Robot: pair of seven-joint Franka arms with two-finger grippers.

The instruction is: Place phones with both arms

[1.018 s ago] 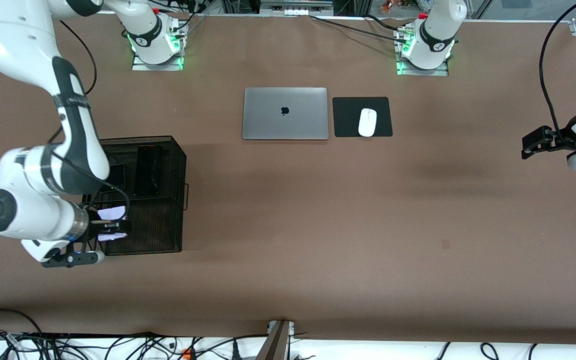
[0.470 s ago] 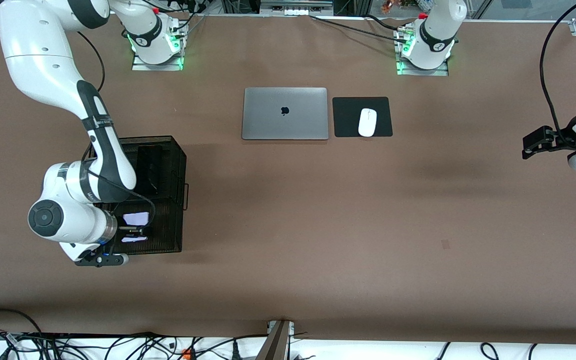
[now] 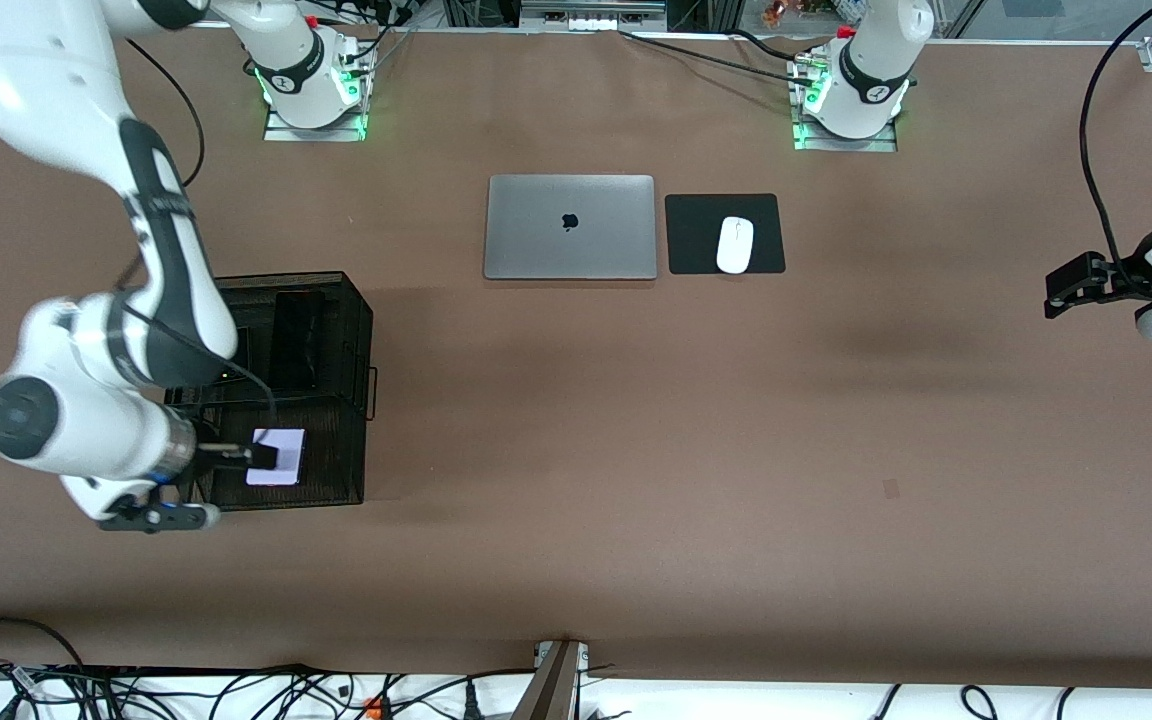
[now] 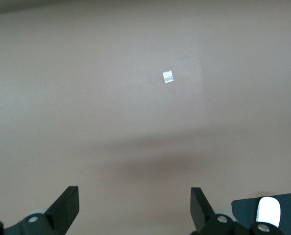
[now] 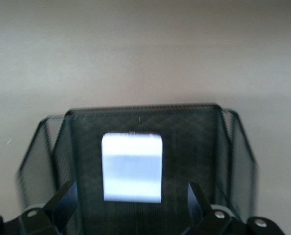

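Observation:
The pale lavender phone point(image 3: 283, 462) lies flat in the compartment of the black mesh basket point(image 3: 356, 300) nearer the front camera. It also shows in the right wrist view point(image 5: 132, 166). My right gripper point(image 3: 258, 457) hangs open over that compartment, its fingers point(image 5: 67, 193) apart above the phone and not touching it. The long slim black phone point(image 3: 296, 340) lies in the basket's compartment farther from the front camera. The small squarish black phone point(image 3: 235, 350) lies beside it, partly hidden by the right arm. My left gripper point(image 3: 1066, 290) waits open and empty point(image 4: 134, 196) over bare table at the left arm's end.
A closed silver laptop point(image 3: 570, 227) lies mid-table near the bases, with a white mouse point(image 3: 735, 244) on a black pad point(image 3: 696, 215) beside it. The mouse also shows in the left wrist view point(image 4: 269, 211). The basket's mesh walls point(image 5: 233, 142) stand below the right gripper.
My right gripper held the lavender phone over the basket. It has let go, and the phone now lies flat in the basket. The left arm has not moved.

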